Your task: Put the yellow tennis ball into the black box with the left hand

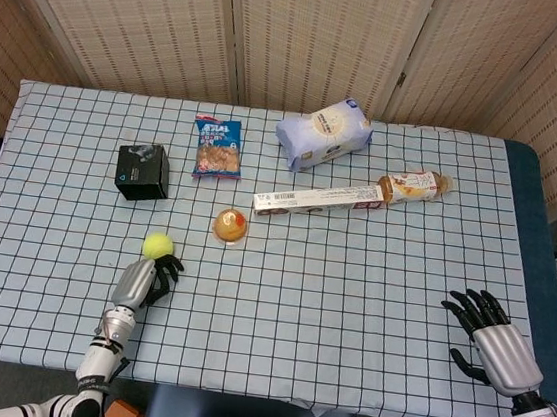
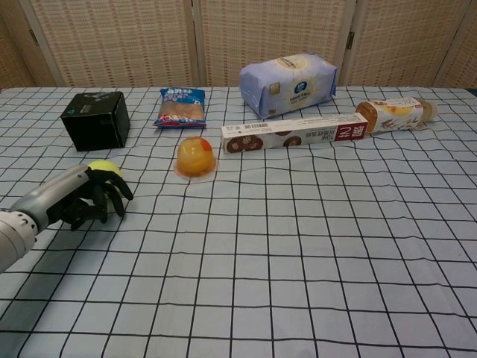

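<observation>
We noted the left hand (image 2: 93, 198), fingers spread and curled just short of the yellow tennis ball (image 2: 103, 168), ungripped; a nudge could roll it towards the black box (image 2: 95, 120).

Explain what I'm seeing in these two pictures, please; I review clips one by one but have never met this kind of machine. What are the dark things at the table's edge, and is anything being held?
They are two mechanical hands on robot arms, steered by a person. One picture looks down from the robot's head, the other looks across the table from its chest. The left hand is curled just behind the yellow tennis ball. Its fingers reach the ball, but neither view shows a firm grip, and the ball seems to sit on the checked cloth. The right hand hovers open by the near right corner, holding nothing; only the head view shows it. The ball should go into the black box further back. Also on the cloth: a blue snack bag, a pale bread bag, a long carton, a bottle lying on its side and an orange jelly cup.
</observation>
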### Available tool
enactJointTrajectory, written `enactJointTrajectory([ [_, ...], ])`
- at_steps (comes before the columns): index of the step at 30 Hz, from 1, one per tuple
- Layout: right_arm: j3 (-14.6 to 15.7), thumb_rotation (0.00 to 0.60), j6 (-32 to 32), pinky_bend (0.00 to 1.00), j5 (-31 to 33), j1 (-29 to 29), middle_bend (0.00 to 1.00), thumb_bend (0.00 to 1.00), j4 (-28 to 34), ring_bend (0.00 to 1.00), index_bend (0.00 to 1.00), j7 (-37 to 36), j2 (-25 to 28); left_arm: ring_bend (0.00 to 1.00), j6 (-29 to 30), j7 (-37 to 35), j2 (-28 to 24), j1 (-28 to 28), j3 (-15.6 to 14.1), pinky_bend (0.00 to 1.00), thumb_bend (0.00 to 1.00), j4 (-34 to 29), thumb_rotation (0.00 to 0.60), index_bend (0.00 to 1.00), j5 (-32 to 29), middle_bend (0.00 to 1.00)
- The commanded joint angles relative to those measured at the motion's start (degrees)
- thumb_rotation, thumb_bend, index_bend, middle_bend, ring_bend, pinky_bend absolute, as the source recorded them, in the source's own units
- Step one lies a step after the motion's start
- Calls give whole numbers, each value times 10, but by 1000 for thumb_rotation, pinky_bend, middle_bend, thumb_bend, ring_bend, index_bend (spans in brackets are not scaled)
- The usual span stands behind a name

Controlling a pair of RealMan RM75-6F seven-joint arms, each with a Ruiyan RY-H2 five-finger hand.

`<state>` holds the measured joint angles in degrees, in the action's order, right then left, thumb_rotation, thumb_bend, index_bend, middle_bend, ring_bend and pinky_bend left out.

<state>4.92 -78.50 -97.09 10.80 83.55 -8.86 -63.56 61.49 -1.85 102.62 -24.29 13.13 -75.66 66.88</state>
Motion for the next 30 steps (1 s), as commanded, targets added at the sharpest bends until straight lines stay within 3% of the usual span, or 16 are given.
enactJointTrajectory([
  [1, 0, 600, 0, 21, 0, 0, 77, 269, 0, 0, 158, -1, 0, 544, -5, 1, 4, -6, 2, 778, 949, 11, 600, 423, -3, 489],
  [30, -1, 600, 5, 21, 5, 1, 77, 269, -3, 0, 157, 4, -3, 544, -21, 1, 20, -49, 11, 778, 948, 91, 600, 423, 6, 489],
])
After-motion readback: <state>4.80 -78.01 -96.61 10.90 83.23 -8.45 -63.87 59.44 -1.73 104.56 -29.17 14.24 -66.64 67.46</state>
